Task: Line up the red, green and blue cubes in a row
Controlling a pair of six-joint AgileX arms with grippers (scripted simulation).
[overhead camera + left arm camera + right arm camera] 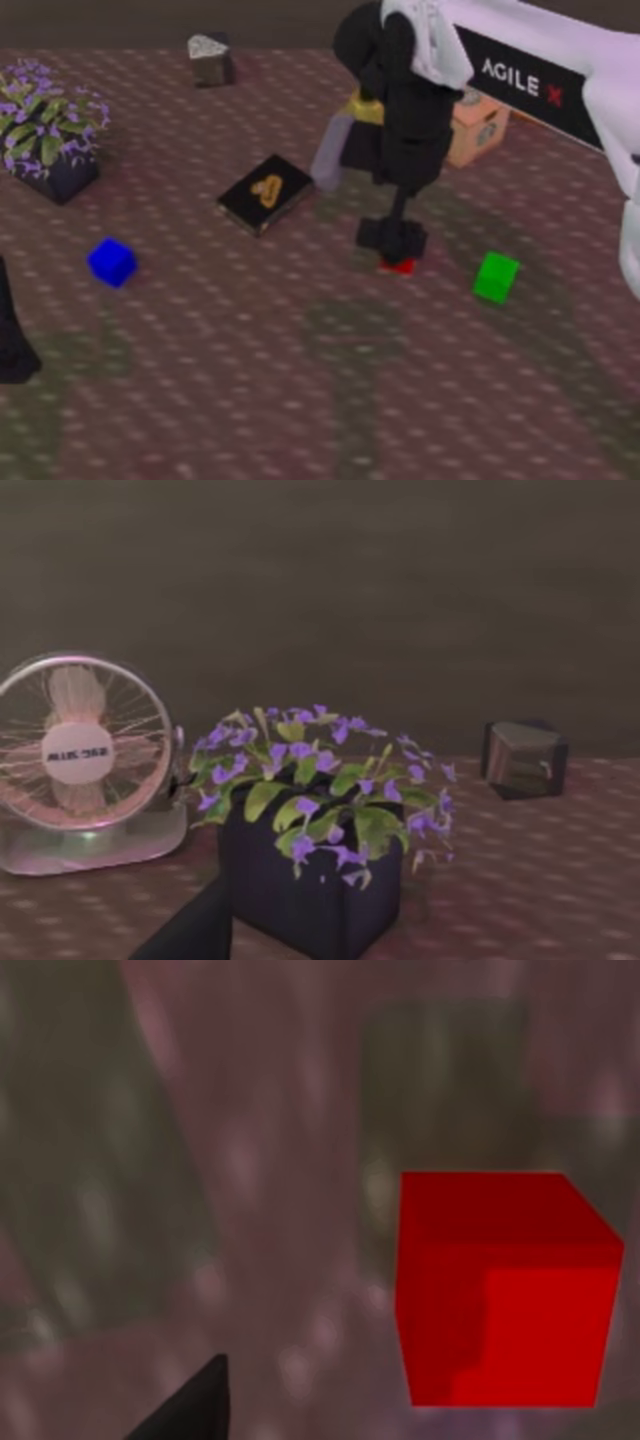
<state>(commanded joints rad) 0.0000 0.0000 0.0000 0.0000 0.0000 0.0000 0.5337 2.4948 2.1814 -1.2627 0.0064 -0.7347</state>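
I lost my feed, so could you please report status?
Right gripper over red cube; left arm parked at table's left edge. Green cube right, blue cube far left. Red cube between.

Potted purple-flowered plant (45, 135) at table left; fan (85, 765) beside it; dark faceted block (211, 58) rear; black book (265, 193) centre; peach cube (480, 125) rear right.

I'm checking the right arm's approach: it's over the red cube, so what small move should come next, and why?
Probably lower the right gripper straight down around the red cube. The top view shows it directly over the cube, and the right wrist view shows the cube resting on the table, not gripped.
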